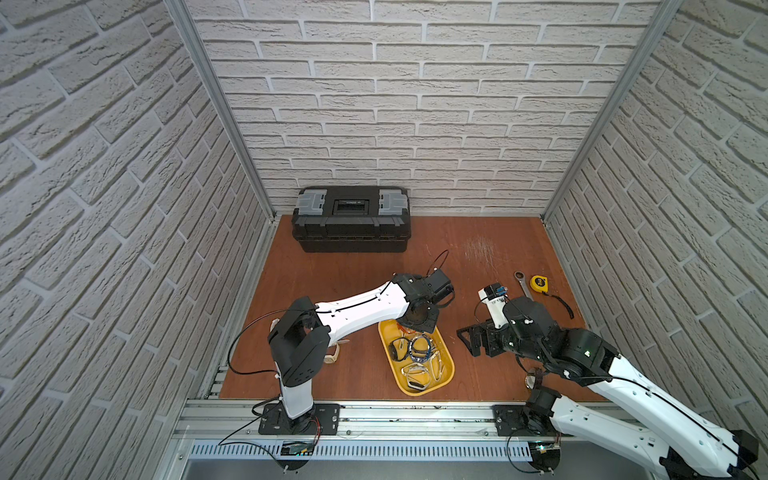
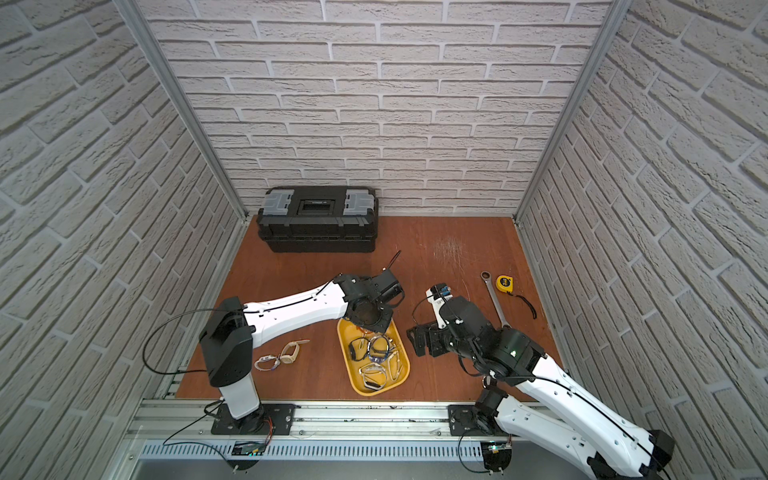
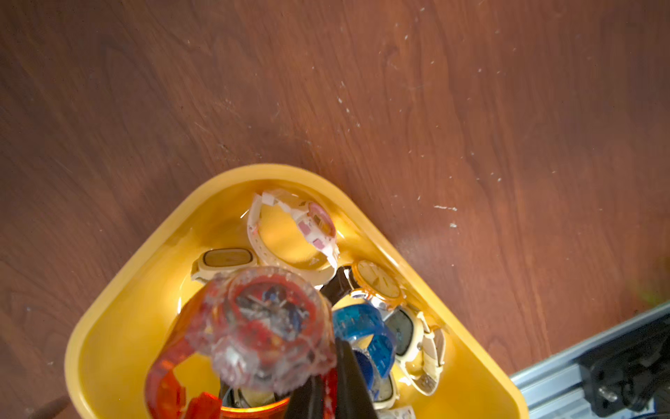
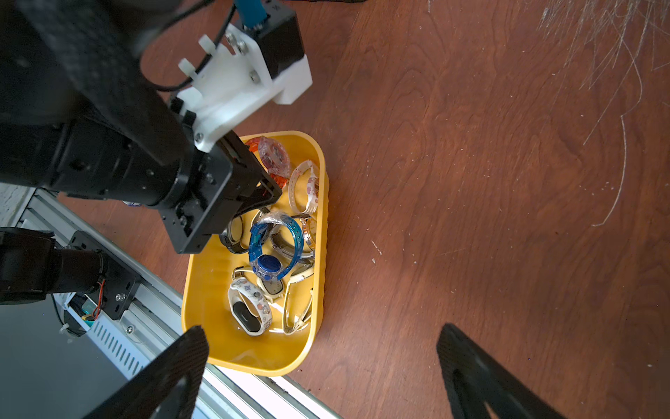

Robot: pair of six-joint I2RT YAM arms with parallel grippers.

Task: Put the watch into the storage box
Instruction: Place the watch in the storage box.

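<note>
A watch (image 3: 275, 326) with a clear case, red dial and orange-red strap hangs just over the far end of the storage box (image 3: 119, 326), a shallow yellow tray. My left gripper (image 3: 328, 384) is shut on its strap. The right wrist view shows this watch (image 4: 273, 156) beside the left gripper's fingers (image 4: 268, 188). Several other watches lie in the storage box (image 4: 217, 297), among them a blue one (image 4: 275, 239). In both top views the left wrist covers the far end of the storage box (image 1: 388, 332) (image 2: 347, 336). My right gripper (image 4: 322, 330) stands open and holds nothing, right of the box (image 1: 467, 343).
A beige watch (image 2: 291, 351) and a white one (image 2: 266, 361) lie on the table left of the box. A black toolbox (image 1: 351, 220) stands at the back wall. A wrench (image 1: 523, 284) and a yellow tape measure (image 1: 539, 283) lie at the right.
</note>
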